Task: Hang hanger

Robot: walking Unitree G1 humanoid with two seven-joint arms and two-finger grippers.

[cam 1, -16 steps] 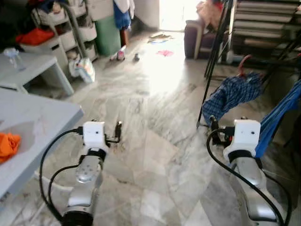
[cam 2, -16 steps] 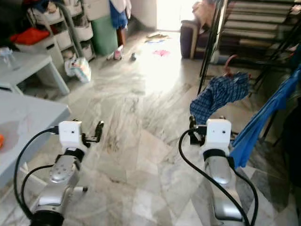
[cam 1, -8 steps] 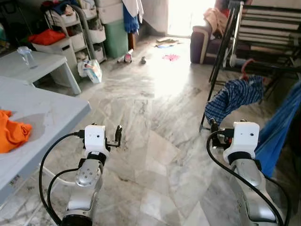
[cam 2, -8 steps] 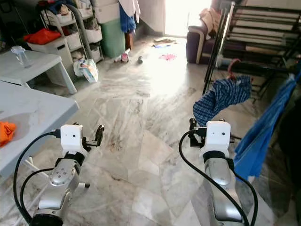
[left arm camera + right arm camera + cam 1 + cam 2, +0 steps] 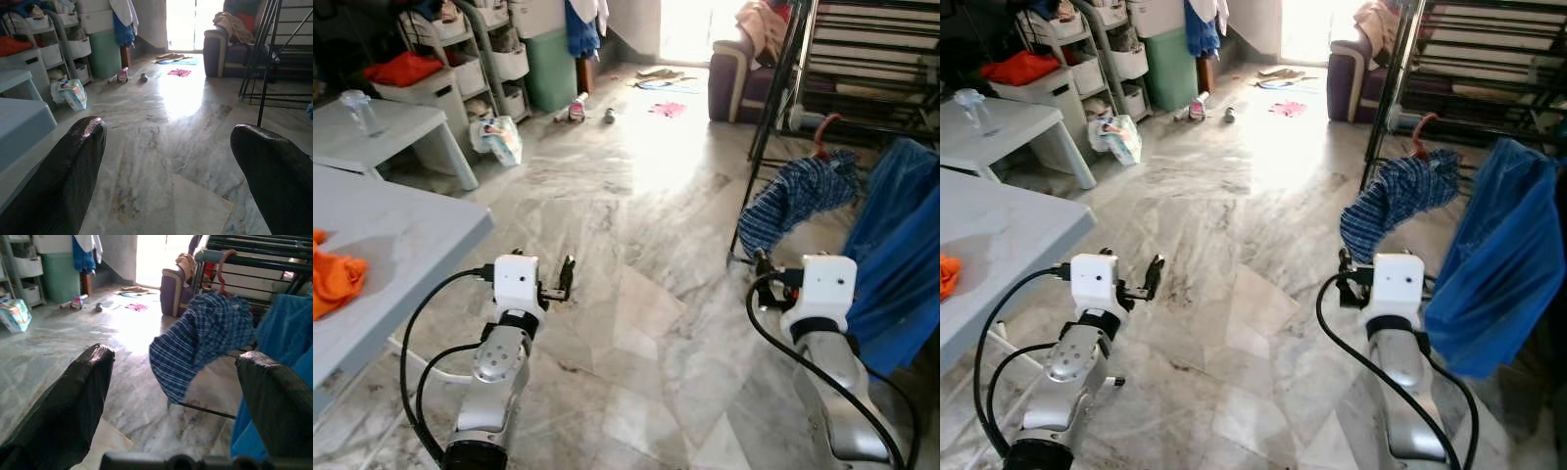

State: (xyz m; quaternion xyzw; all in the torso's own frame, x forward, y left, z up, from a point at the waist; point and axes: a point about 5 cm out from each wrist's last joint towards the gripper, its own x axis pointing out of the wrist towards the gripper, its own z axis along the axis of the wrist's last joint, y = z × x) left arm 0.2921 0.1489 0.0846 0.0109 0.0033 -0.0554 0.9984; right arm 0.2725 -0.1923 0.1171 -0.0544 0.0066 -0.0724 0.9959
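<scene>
Red hanger (image 5: 221,270) on rack, beyond open right gripper (image 5: 176,396)

Daylight from the doorway (image 5: 680,24) glares off the floor (image 5: 646,157).

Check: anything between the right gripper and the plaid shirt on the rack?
Nothing. In the right wrist view, the open right gripper faces the plaid shirt on its red hanger; between them lies bare marble floor.
</scene>
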